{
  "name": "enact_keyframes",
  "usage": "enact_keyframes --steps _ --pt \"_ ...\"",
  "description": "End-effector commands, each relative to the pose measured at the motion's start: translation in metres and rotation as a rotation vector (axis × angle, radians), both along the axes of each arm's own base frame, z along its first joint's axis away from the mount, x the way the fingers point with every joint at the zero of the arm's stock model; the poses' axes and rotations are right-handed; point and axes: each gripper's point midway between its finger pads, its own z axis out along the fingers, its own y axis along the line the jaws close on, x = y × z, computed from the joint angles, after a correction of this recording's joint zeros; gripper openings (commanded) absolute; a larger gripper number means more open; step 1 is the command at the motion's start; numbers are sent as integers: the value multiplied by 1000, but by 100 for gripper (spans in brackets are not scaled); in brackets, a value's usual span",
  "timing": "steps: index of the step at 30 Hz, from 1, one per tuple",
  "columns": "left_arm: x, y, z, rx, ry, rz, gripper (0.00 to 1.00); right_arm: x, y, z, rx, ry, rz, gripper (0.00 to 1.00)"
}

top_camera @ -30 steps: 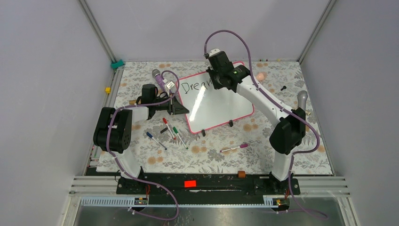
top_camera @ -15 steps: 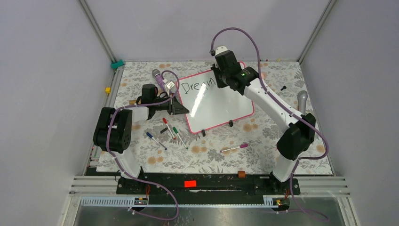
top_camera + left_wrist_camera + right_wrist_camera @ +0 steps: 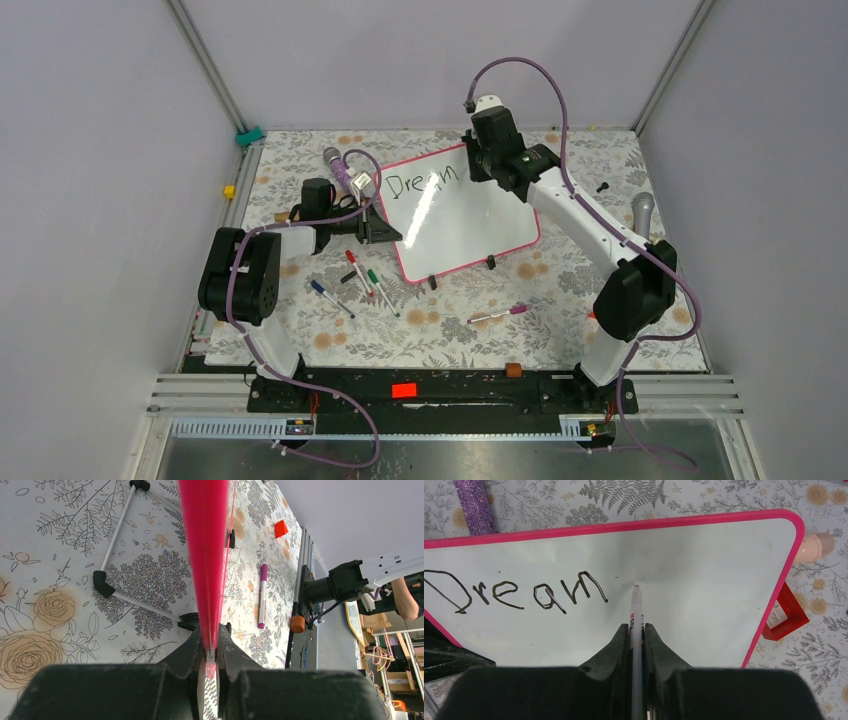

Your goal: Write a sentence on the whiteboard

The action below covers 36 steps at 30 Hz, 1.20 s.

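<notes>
The whiteboard (image 3: 460,220) lies tilted on the floral table, a pink frame around its glossy white face. My left gripper (image 3: 385,232) is shut on its left frame edge (image 3: 205,555), which runs up from between the jaws (image 3: 212,640). In the right wrist view the board (image 3: 704,570) carries the sentence's first word, "Dream" (image 3: 524,592), in black. My right gripper (image 3: 636,627) is shut on a white marker (image 3: 636,610). Its tip rests at the board just right of the "m". Seen from above, the right gripper (image 3: 478,165) hangs over the board's top edge.
Red, green and blue pens (image 3: 362,278) lie left of the board's lower corner, and a purple-capped marker (image 3: 497,316) lies below it. A small red frame-shaped block (image 3: 786,615) and a pink object (image 3: 811,547) sit past the board's right edge. A glittery purple object (image 3: 471,505) lies top left.
My right arm has swung to the right along the top line with the marker, uncovering the "m" of "Dream". The left arm and the board have stayed put.
</notes>
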Motion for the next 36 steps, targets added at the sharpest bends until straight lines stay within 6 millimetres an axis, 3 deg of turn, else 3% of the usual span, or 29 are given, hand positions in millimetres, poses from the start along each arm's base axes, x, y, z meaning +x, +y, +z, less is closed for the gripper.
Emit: enact_keyframes --steps 1,7,19,28,36 --pt "17 8 -28 100 13 102 0 7 6 30 76 -80 -4 0" --pt "17 8 -28 101 12 100 0 9 9 32 90 -91 2 0" --pt "17 8 -29 101 16 100 0 16 15 17 72 -52 14 0" --pt "17 8 -29 102 15 101 0 7 27 11 93 -12 91 0" --pt "17 8 -28 103 11 101 0 -1 11 -2 41 14 49 0"
